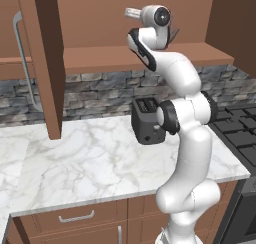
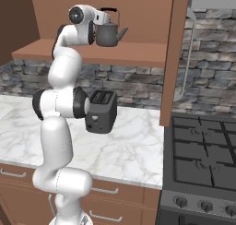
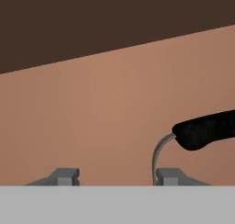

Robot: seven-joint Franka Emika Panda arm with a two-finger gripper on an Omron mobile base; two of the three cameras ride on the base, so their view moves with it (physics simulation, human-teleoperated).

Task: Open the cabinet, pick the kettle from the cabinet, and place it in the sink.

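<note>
The cabinet stands open, one door [image 1: 47, 63] swung out at the left and the other door [image 2: 174, 58] at the right. On its bottom shelf [image 2: 138, 53] sits the dark-grey kettle [image 2: 110, 35], upright, spout to the right. My gripper [image 2: 106, 16] reaches in at the top of the kettle. In the hand view my gripper [image 3: 118, 176] has its fingertips apart, and the kettle's black handle [image 3: 206, 129] runs in from the right, its thin wire end just inside the right fingertip [image 3: 169, 176]. The sink is out of view.
A black toaster [image 2: 102, 111] stands on the marble counter [image 1: 90, 158] under the cabinet, close to my arm's elbow. A dark stove [image 2: 203, 150] lies to the right. Long silver bar handles [image 1: 22, 58] hang on the open doors. Drawer fronts [image 1: 75, 218] run below the counter.
</note>
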